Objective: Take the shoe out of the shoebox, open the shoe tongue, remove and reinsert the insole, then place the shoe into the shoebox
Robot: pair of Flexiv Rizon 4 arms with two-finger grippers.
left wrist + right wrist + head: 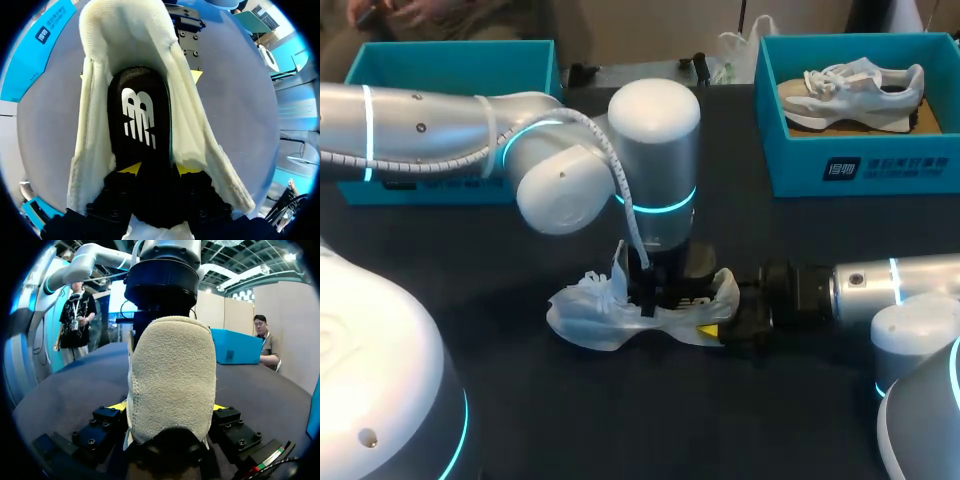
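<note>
While the shoe lies out of its box near the middle of the surface, the right gripper has its fingers closed on the heel from both sides. The left gripper hangs straight down over the shoe's opening, its fingers pinched on the near end of the black insole, whose far end lies inside the shoe. A second shoe rests in the right box, with the left box well apart.
</note>
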